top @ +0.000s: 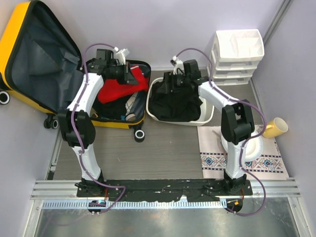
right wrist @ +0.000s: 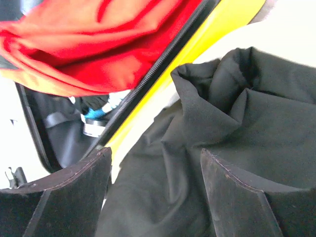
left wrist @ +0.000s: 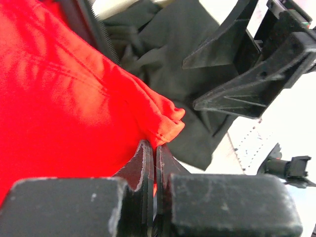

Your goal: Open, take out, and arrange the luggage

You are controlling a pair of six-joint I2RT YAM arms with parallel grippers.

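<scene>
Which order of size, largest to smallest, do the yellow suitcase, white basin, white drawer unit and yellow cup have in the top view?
1. suitcase
2. basin
3. drawer unit, close to the basin; it stands taller, nearer the camera, so this pair is unsure
4. cup

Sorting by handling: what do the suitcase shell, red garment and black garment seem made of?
The suitcase: likely hard plastic, smooth yellow shell keeping its shape. The red garment: soft matte fabric, folds and a stitched hem. The black garment: matte cloth, deeply creased; fibre unclear.
</scene>
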